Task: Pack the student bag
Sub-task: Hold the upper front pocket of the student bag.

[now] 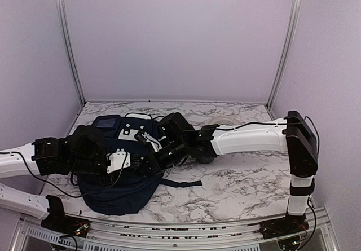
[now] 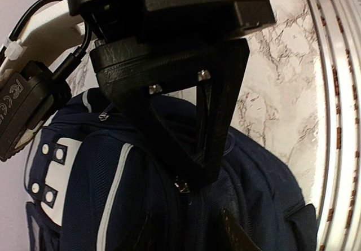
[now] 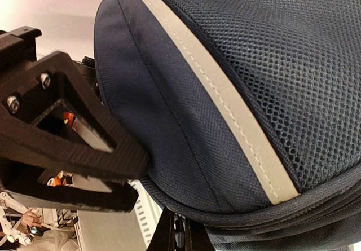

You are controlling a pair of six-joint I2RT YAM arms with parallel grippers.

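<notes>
Student bag lies flat on the desk, left of centre, long axis running away from the arm bases. Both arms are over its middle. Left fingers sit near a zipper pull (part open). Right fingers are together, against the bag's side. Right looks better placed for the zip.

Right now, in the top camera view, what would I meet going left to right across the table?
Left arm's white link → student bag → black strap → right arm's white forearm → right arm's black elbow. The grippers overlap the bag, so they are left out.
</notes>
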